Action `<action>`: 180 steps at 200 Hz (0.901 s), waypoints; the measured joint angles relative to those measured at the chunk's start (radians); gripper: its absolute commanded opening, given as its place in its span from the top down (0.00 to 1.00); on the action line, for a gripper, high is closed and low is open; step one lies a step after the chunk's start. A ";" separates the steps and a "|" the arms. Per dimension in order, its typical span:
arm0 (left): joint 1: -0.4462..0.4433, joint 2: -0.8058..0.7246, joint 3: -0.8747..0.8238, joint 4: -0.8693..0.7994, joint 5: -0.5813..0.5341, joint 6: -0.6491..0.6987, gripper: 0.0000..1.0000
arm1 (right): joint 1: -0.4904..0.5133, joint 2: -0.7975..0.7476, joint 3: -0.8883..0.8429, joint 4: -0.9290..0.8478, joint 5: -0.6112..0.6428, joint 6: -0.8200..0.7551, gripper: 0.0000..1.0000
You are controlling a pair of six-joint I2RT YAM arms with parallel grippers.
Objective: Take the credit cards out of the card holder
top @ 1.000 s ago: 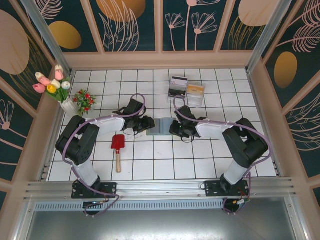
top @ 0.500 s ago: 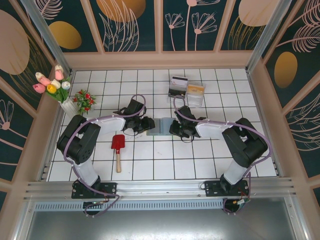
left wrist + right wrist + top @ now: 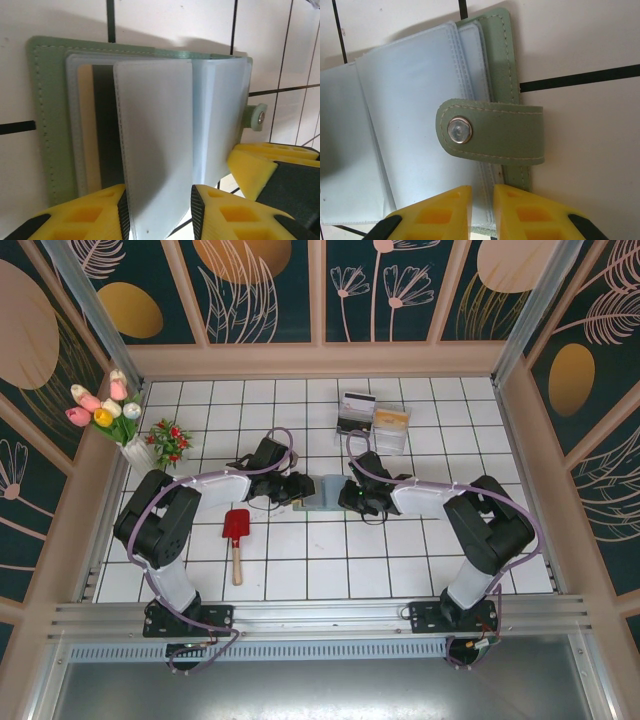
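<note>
**both pincers on the open card holder, cards still in their pocket**

the card holder (image 3: 322, 492) lies open on the white tiles, between the two wrists, which hide its left and right edges from above. the left gripper (image 3: 157, 215) is clamped on one pale blue-grey sleeve (image 3: 157, 135), which stands up from the holder and fills the gap between the yellow fingers. behind that sleeve, in the pocket by the holder's green cover, sit the tan-gold card (image 3: 85, 125) and the dark card (image 3: 106, 135); the raised sleeve hides much of the dark one. the right gripper (image 3: 482, 210) has its fingers nearly together, pinched on the holder's opposite edge, just beside the snap strap (image 3: 500, 137), which lies folded over the sleeves. left of the holder and nearer the arm bases lies a small red shovel (image 3: 236, 530). beyond the holder stand clear plastic boxes (image 3: 375, 420). far to its left are a vase of tulips (image 3: 112, 412) and a red-flowered sprig (image 3: 170, 440).
</note>
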 measured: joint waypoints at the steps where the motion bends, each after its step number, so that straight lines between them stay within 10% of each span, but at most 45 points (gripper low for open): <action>1: 0.000 0.000 0.000 0.000 0.001 0.000 0.61 | 0.000 0.000 0.000 0.000 0.000 0.000 0.78; 180: -0.028 0.060 0.011 0.158 0.150 -0.069 0.59 | -0.007 -0.181 -0.050 0.011 0.042 0.030 0.76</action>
